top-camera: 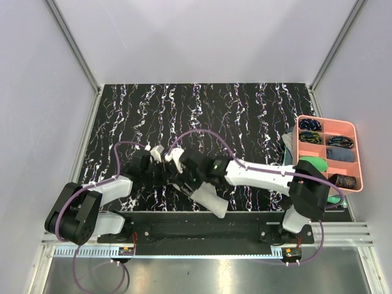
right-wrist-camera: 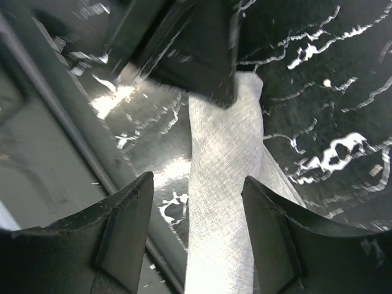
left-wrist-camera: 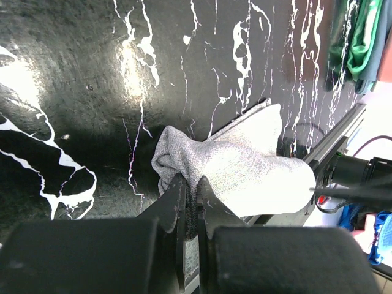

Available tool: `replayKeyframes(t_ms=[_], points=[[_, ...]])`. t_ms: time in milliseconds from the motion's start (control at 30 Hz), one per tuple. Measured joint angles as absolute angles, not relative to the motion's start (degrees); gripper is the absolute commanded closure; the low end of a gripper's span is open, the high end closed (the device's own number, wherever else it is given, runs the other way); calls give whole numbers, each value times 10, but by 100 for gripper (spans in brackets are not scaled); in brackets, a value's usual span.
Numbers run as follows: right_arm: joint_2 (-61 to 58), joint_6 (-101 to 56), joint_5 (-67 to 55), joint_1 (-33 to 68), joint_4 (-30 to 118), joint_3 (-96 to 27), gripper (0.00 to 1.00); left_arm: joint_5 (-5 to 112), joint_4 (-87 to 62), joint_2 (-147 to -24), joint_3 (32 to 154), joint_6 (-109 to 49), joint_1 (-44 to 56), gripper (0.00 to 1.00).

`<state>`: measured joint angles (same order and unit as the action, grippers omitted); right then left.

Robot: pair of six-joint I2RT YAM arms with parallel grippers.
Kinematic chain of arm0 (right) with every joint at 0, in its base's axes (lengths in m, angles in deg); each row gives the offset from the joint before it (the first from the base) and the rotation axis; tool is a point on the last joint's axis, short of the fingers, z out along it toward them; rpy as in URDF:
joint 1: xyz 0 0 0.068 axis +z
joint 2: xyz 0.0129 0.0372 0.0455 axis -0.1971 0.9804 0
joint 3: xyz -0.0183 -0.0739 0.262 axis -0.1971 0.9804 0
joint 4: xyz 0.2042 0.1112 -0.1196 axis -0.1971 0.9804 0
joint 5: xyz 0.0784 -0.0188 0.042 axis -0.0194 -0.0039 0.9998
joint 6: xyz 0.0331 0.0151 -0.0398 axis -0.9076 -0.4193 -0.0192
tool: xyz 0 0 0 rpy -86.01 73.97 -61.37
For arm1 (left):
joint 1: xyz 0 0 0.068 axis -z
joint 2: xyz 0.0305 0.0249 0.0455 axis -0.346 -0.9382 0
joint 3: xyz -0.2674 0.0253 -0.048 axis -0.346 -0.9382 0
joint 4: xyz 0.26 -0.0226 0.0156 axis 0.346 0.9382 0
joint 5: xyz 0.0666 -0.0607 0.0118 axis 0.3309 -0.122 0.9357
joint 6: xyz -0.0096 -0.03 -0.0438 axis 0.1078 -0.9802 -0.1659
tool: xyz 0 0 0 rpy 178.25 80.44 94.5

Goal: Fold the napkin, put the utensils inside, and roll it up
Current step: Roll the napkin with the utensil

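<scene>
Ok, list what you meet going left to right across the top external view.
left arm's base → napkin → pink tray

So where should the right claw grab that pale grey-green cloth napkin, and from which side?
Probably the narrow bunched band of the pale grey-green cloth napkin, near where the shut left claw pinches it. Gathered like that, it is slim enough to fit inside a claw. The open right claw straddles it, so closing across its width looks best.
</scene>
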<state>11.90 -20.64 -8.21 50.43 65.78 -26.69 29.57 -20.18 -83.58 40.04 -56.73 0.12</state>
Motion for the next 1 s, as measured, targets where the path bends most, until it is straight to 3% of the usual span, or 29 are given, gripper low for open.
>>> replayKeyframes(t_ms=[167,300,1000], points=[[122,-185,-228,583,657,-243,33,298,-190,-838,406,-573,1,100],[136,-176,-276,600,653,-230,34,298,-187,-839,408,-576,1,100],[194,-171,-278,599,596,-202,39,301,-178,-840,414,-581,1,100]])
